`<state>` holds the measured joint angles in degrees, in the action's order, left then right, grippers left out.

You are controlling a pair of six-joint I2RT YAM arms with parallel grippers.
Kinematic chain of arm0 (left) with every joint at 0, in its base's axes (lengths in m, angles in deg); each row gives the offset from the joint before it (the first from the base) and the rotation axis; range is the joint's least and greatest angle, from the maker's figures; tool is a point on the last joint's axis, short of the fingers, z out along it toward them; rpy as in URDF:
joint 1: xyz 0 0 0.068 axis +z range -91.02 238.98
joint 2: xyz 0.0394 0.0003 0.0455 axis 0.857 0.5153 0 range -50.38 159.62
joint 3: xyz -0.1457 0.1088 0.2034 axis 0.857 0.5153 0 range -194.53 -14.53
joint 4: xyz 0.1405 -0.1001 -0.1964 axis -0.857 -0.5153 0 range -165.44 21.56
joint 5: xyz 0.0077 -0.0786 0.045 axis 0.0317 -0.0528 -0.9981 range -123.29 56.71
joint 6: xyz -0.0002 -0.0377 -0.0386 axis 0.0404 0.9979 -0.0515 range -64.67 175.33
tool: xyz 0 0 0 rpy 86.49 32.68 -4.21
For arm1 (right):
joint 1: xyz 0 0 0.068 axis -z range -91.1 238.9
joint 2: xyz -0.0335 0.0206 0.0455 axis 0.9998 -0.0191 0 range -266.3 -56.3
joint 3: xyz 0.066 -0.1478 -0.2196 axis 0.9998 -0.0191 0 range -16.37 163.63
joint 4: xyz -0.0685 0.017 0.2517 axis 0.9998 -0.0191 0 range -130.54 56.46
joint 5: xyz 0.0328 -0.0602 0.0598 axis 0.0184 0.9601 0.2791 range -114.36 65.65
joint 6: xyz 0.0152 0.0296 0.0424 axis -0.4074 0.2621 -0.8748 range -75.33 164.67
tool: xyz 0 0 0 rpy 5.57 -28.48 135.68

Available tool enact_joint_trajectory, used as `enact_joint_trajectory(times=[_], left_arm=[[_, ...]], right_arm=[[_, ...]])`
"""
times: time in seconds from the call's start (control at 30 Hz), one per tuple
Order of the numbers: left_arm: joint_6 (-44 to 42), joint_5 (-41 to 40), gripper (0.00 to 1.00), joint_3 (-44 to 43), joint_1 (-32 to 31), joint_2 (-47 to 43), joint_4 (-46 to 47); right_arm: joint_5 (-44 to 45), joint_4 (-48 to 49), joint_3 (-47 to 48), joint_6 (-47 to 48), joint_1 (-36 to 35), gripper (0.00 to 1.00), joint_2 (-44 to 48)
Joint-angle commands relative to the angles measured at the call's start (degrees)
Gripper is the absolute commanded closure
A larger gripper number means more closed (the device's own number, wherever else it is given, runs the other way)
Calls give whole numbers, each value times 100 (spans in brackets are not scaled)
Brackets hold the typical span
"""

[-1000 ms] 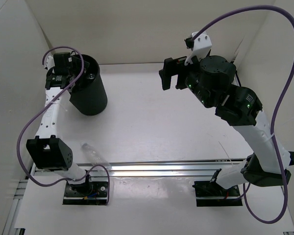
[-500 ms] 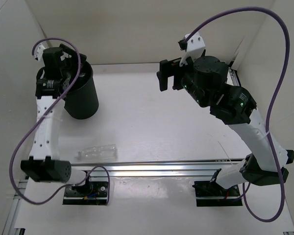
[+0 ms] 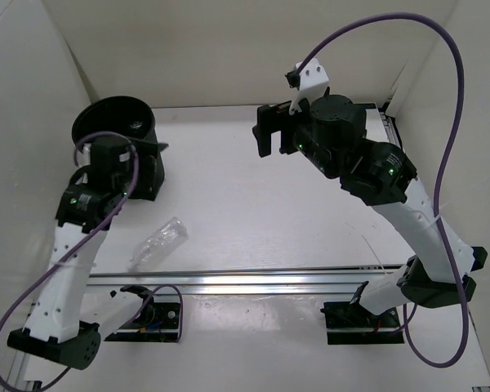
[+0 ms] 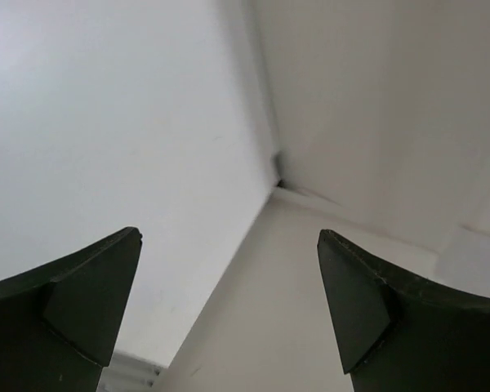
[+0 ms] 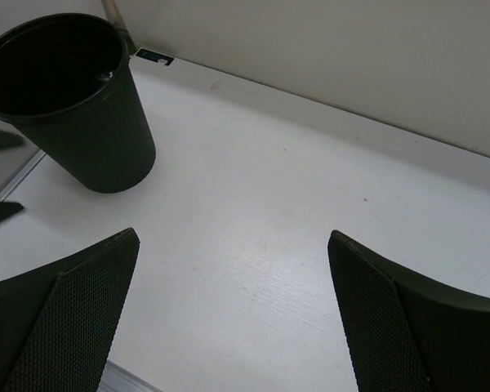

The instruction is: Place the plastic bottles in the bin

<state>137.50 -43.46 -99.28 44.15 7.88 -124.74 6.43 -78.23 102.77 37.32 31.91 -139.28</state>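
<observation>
The black bin point(image 3: 106, 118) stands at the back left, its mouth showing; it also shows in the right wrist view point(image 5: 65, 90). One clear unlabelled bottle point(image 3: 159, 242) lies on its side on the table, near the front left. The other bottles are not in view. My left gripper point(image 3: 151, 167) is open and empty, raised just in front of the bin; its wrist view shows only its open gripper point(image 4: 229, 310) against white walls. My right gripper point(image 3: 269, 131) is open and empty, high over the back middle of the table point(image 5: 261, 237), as its own view point(image 5: 229, 318) shows.
White walls close in the table on the left, back and right. A metal rail point(image 3: 261, 282) runs across the front, with both arm bases in front of it. A small glint point(image 3: 135, 124) shows inside the bin.
My left arm has swung away from over the bin's mouth, toward the front. The clear bottle has turned on the table. My right gripper has drifted slightly left.
</observation>
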Motion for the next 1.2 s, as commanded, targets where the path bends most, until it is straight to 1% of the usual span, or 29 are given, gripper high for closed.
enact_joint_trajectory(times=[0.0, 0.07, 0.13, 0.17, 0.2, 0.23, 0.27, 0.3, 0.33, 0.37, 0.4, 0.43, 0.47, 0.53, 0.57, 0.63, 0.67, 0.7, 0.73, 0.8, 0.83, 0.9, 0.93, 1.03, 1.07, 1.1, 1.13, 1.17], left_arm=[[1704, 331, 0, 765, -151, 89, -1024], [1925, 393, 0, 1082, -204, 89, -963], [1611, 236, 0, 1083, -205, 229, -778], [1270, -17, 0, 857, -205, 334, -717], [796, -115, 0, 664, -205, 675, -716], [-453, -116, 0, 427, -205, 904, -769], [-1065, -55, 0, -133, -144, 1176, -882], [-2072, -55, 0, -399, -143, 1736, -1023], [-2387, -107, 0, -628, -308, 2002, -1233], [-2781, 84, 0, -770, -371, 2205, -1383], [-3220, 181, 1, -849, -459, 2355, -1289], [-3625, 87, 1, -937, -729, 2609, -1453], [-3795, -88, 1, -938, -888, 2681, -1559], [-4050, -711, 1, -885, -1214, 2682, -1665], [-4156, -1262, 1, -764, -1528, 2682, -1666], [-4462, -1792, 1, -473, -1829, 2464, -1666], [-4586, -2021, 1, -377, -2100, 2366, -1666], [-4692, -2433, 1, -271, -2207, 2278, -1596], [-4771, -2576, 1, -131, -2278, 2191, -1595], [-4938, -2857, 1, 2, -2366, 1918, -1595], [-5034, -3033, 1, 211, -2419, 1821, -1595], [-5465, -3288, 1, 432, -2541, 1549, -1481], [-5553, -3672, 3, 590, -2595, 1487, -1481], [-6001, -4367, 3, 950, -2648, 1338, -1595], [-6089, -4370, 1, 1195, -2543, 1337, -1595], [-6473, -4370, 1, 1372, -2421, 1259, -1413], [-6668, -4109, 1, 1530, -2150, 1258, -1219], [-6836, -3976, 1, 1801, -2016, 1206, -826]], right_arm=[[-178, -57, -101, -222, 21, 0, 62], [-178, -128, -162, -223, 21, 0, 63], [-178, -180, -223, -223, 21, 0, 115], [-178, -181, -224, -223, 21, 0, 115], [-178, -181, -224, -223, 21, 0, 115], [-178, -181, -224, -223, 21, 0, 115], [-178, -181, -224, -223, 21, 0, 115], [-178, -181, -224, -223, 21, 0, 115], [-178, -181, -224, -223, 21, 0, 115], [-178, -181, -276, -223, 74, 0, 115], [-178, -181, -337, -223, 74, 0, 115], [-178, -181, -338, -275, 74, 0, 115], [-178, -181, -408, -345, 144, 0, 115], [-178, -242, -460, -441, 223, 0, 115], [-300, -303, -461, -573, 328, 0, 115], [-485, -365, -461, -723, 539, 0, 168], [-581, -365, -461, -854, 618, 0, 168], [-669, -418, -461, -908, 680, 0, 168], [-897, -418, -461, -960, 759, 0, 229], [-1144, -418, -531, -1014, 996, 0, 230], [-1249, -418, -531, -1092, 1067, 0, 230], [-1530, -418, -531, -1172, 1269, 0, 230], [-1619, -418, -531, -1250, 1383, 0, 230], [-1856, -418, -479, -1373, 1515, 0, 177], [-1970, -418, -479, -1374, 1516, 0, 177], [-1971, -418, -479, -1374, 1516, 0, 177], [-2067, -470, -479, -1374, 1516, 0, 177], [-2137, -471, -479, -1374, 1516, 0, 177]])
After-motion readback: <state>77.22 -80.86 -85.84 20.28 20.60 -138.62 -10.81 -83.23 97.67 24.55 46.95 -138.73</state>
